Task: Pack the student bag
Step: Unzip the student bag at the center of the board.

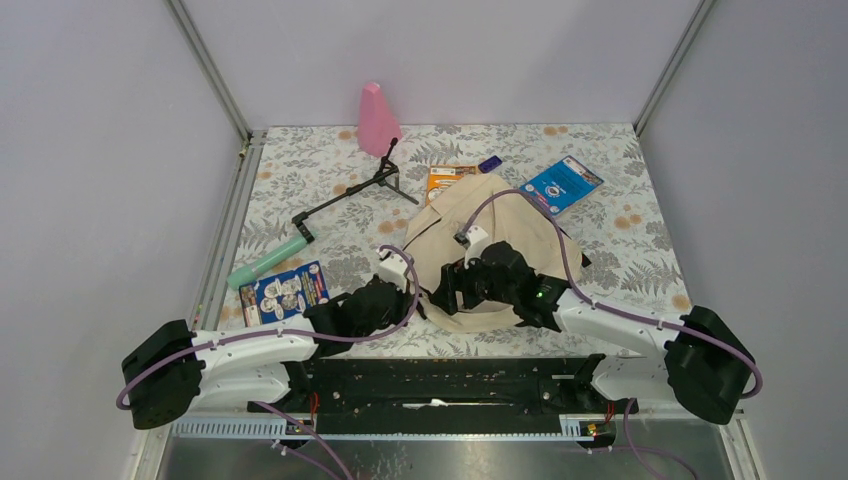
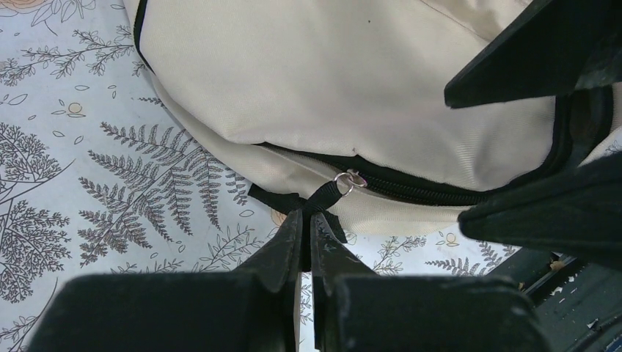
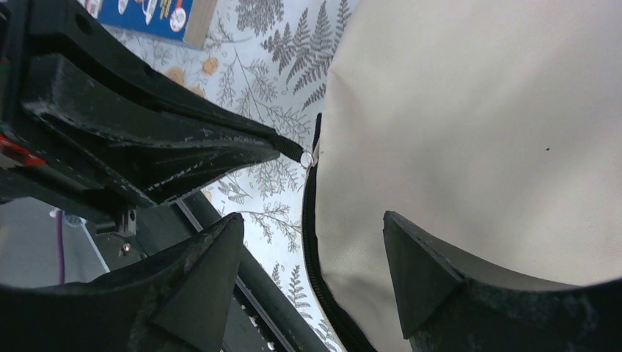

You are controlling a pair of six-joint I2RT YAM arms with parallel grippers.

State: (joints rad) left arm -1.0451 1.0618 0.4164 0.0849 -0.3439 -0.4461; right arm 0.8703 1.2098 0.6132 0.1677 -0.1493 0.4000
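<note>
A: Top view: where is the student bag (image 1: 500, 215)?
B: Frame centre, lying on the desk (image 1: 640, 250).
A: Left wrist view?
B: Left tool (image 2: 308, 220) clamped on the zipper pull (image 2: 328, 195), lower centre, likely to draw the zipper.
A: Right wrist view?
B: Right tool (image 3: 314, 220) apart, over the bag's edge, probably to brace it.

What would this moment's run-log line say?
left gripper: shut on zipper pull | right gripper: open, over student bag edge | zipper: looks closed

Stands on a black base rail (image 1: 440, 385). Wears white shells between bulky black joints on the left arm (image 1: 250, 350) and right arm (image 1: 620, 325) above it. Trails purple cables (image 1: 566, 250). Ends in scuffed black wedge fingers (image 3: 433, 271).
</note>
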